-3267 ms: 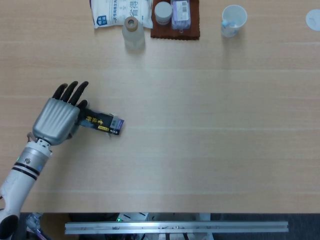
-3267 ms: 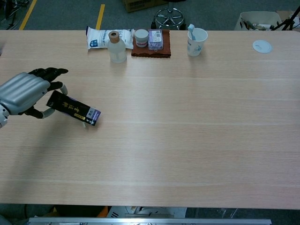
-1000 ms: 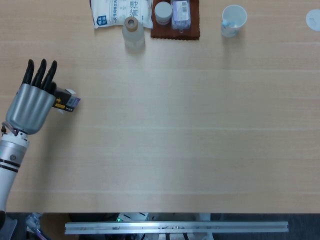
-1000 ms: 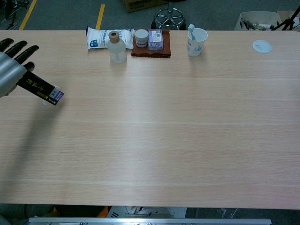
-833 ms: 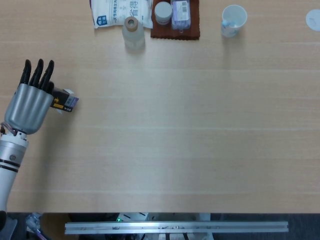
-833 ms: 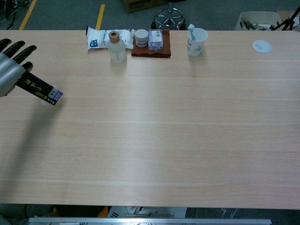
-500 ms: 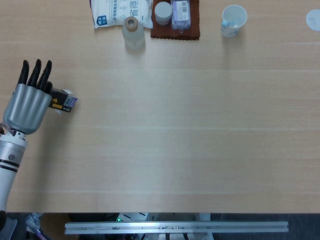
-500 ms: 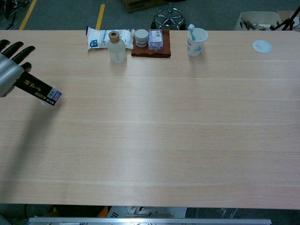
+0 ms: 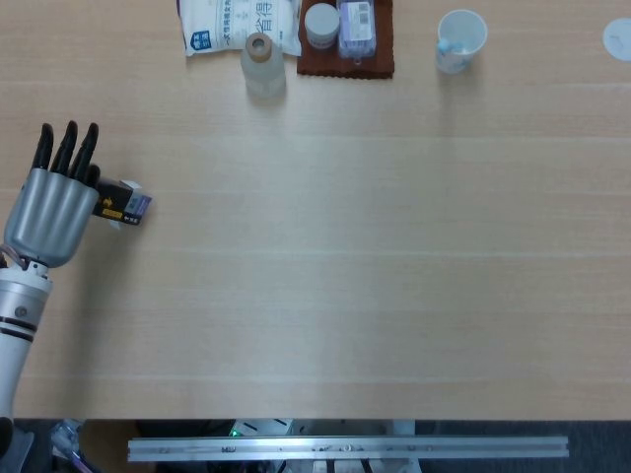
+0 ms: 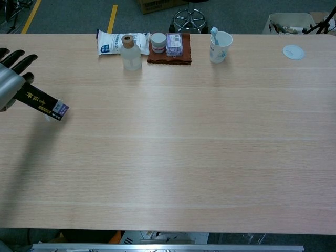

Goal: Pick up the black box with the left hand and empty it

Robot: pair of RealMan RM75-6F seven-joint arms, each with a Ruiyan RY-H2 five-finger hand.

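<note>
At far left, holding hand: left hand grips the black box by its near end, the other fingers extended straight; no right hand appears in either view.
Box position: raised clear of the table, near the left edge, projecting rightward from the hand.
Box long axis: in the chest view it slopes down to the right, free end lowest; that end looks like the outlet, though no opening can be confirmed.
Relation governing the move: the low free end points away from the hand, over bare tabletop, so emptying would appear to need a steeper tilt or a shake.
Box markings: gold characters along the black face, a pale purple patch at the free end; none legible.
Far edge, left to right: white bag with blue print, not readable; clear bottle with a cork-coloured top; white jar and purple-labelled pack on a brown mat.
Right of these: paper cup; white disc.
</note>
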